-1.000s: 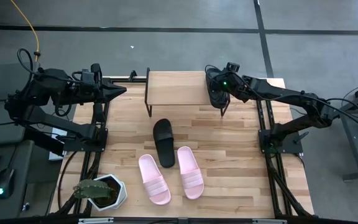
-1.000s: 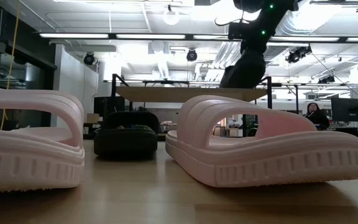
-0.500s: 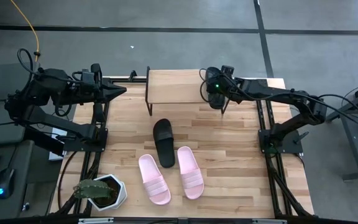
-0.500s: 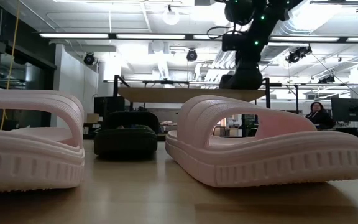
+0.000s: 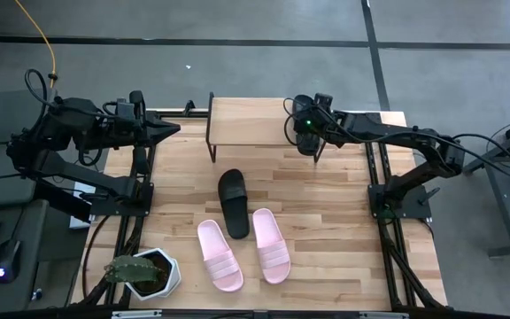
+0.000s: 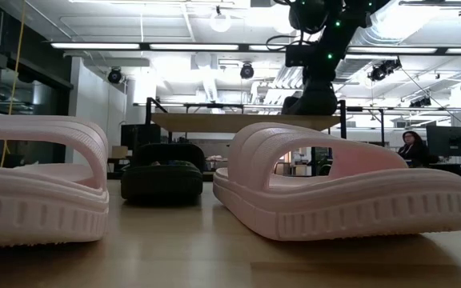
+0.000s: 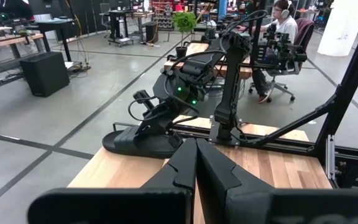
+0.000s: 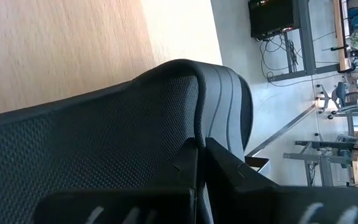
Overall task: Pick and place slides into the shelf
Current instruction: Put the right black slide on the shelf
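Note:
The shelf (image 5: 253,121) stands at the table's far middle. A black slide (image 7: 135,144) lies by its sole on the right end of the shelf's top board (image 7: 114,174), with my right gripper (image 5: 305,133) shut on it. A second black slide (image 5: 233,203) lies on the table in front of the shelf. Two pale pink slides (image 5: 219,254) (image 5: 271,245) lie side by side nearer the front edge. My left gripper (image 5: 172,129) is shut on nothing and waits above the table's far left edge. My right gripper pinches the black slide's ribbed strap (image 8: 219,106) between its two fingers, at the strap's edge. The fingers slant down from the table's right side. The slide lies flat, its sole on the shelf's top board.
A potted plant (image 5: 144,273) in a white pot stands at the near left corner. Bare tabletop lies to the right of the slides and between the shelf and the left arm. People sit at desks in the room behind (image 6: 410,148).
My right gripper has gone down and a little toward the table's left, carrying the black slide down onto the right end of the shelf's top board. It has hardly moved for the last half second.

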